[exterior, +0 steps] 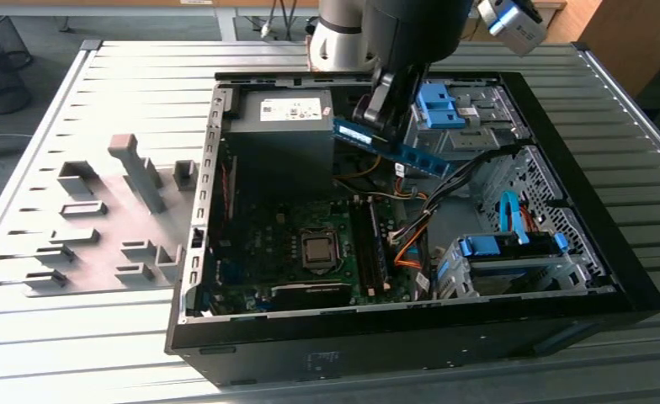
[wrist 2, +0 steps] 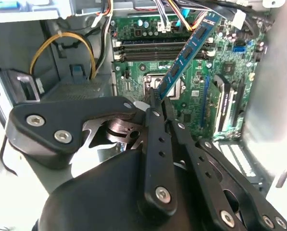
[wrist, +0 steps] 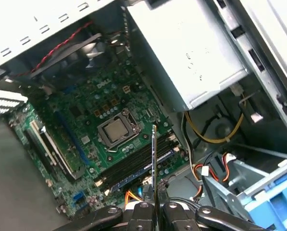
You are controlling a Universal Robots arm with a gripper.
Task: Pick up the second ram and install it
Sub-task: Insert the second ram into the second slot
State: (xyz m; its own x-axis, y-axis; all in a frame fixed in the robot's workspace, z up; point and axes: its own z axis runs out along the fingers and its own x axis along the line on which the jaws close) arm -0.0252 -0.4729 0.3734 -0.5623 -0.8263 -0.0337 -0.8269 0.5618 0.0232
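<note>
Computer case (exterior: 633,286): I see it lying open on the slatted metal table (exterior: 139,76), side panel off, interior facing up.
Grey holder blocks (exterior: 139,172): I see them on the table toward the exterior view's left of the case, well apart from the work.
Power supply (exterior: 279,126): I see the dark box with a pale label in the case's far corner, just beside where my arm comes down.
Motherboard (exterior: 274,244): it is green, flat in the case floor, with a processor in the socket (wrist: 115,131) at its middle.
Memory slots (wrist 2: 148,48): I see long dark strips beside the socket; in the first wrist view one slot appears to carry a blue stick already, though I cannot be sure.
Gripper (wrist 2: 155,98): its fingers are clamped near the middle of the second ram.
Second ram (exterior: 403,151): I hold it in the air above the case interior, tilted, clear of the board and not touching any slot.
Step in hand: I judge the pick is done and the carry toward the slots is under way; seating is not yet done.
Next move calls for: levelling the stick, lining its edge along a free slot, then pressing straight down evenly.
</note>
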